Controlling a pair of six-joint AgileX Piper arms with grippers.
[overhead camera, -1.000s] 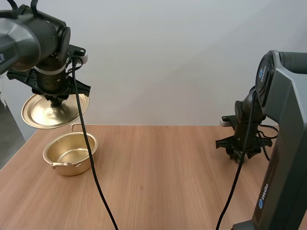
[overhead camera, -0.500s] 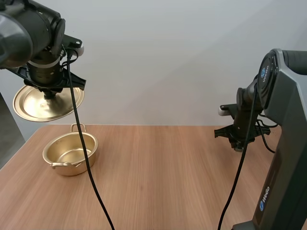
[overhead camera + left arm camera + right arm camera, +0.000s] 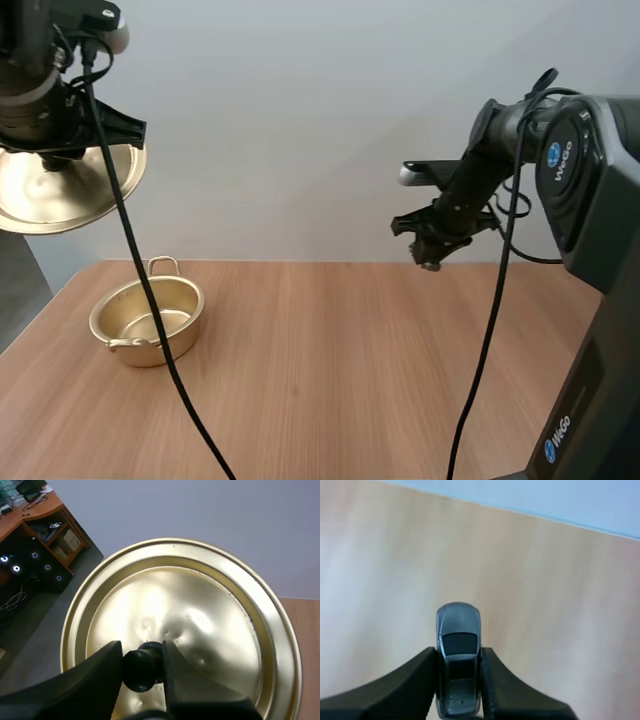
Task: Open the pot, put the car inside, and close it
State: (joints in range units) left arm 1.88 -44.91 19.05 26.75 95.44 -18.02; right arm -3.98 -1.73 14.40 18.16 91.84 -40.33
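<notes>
Up at the far left, high above the wooden counter (image 3: 350, 390), the left pincer (image 3: 48, 160) has the round, brass-coloured metal lid (image 3: 62, 195) in the air! The lid hangs tilted, above and a little to the left of the pot. From the left wrist view, this pincer (image 3: 142, 666) is about half open. Its two black fingers (image 3: 95, 680) press either side of the lid's small black knob (image 3: 141, 671), and the shiny dented lid (image 3: 200, 620) spreads out beyond them.

Down on the counter, near its left end, sits the small golden metal pot (image 3: 147, 320) with loop handles. Its mouth is uncovered and it stands upright.

Over to the right now! The right pincer (image 3: 432, 255) hovers over the far side of the counter, tips pointing down, well apart from the pot. The right wrist view gives the close look. This pincer (image 3: 459, 676) is closed to a narrow gap and clamps the little silver-grey toy car (image 3: 458, 630) by its flanks. The car's rounded end pokes out past the fingertips. Pale wood of the counter (image 3: 555, 590) lies below the car, which is clear of the surface.
</notes>
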